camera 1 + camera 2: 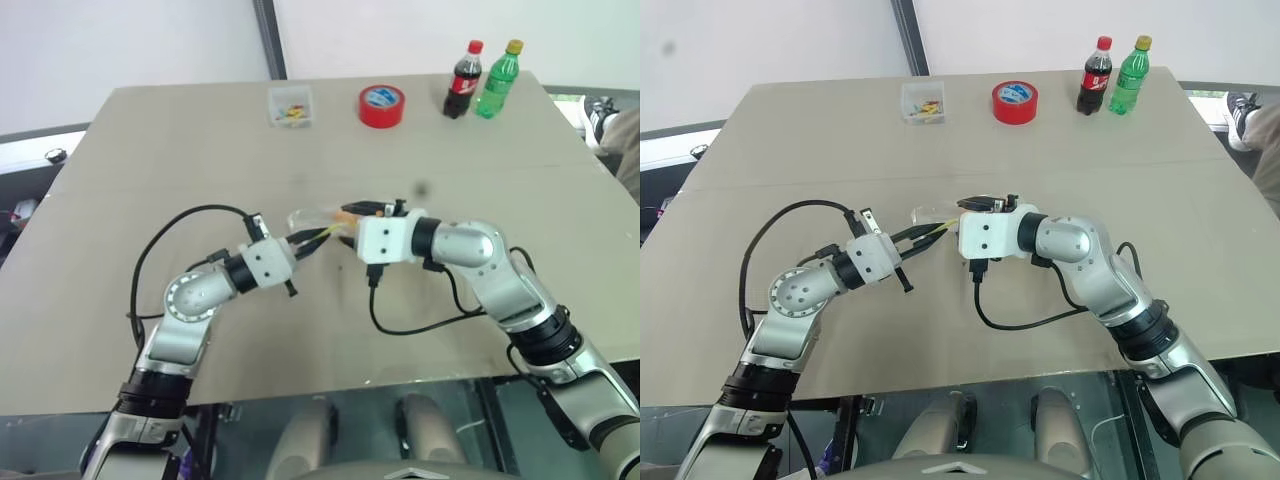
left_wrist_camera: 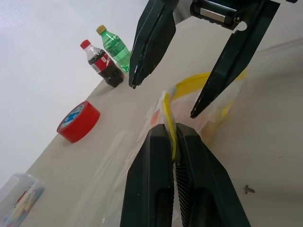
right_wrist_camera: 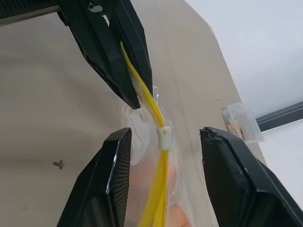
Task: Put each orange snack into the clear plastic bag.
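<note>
Mid-table, the left gripper (image 2: 176,142) pinches the yellow seal of the clear plastic bag (image 2: 208,101); the right gripper (image 3: 163,156) straddles it, fingers apart. An orange snack (image 3: 177,215) shows inside. On the beige table (image 1: 150,150), toward twelve o'clock, sit a red tape roll (image 1: 382,105), two bottles (image 1: 482,80) and a small clear box (image 1: 290,105).

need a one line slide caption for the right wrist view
Left gripper pinches the clear plastic bag by its yellow seal while the open right gripper straddles it.
</note>
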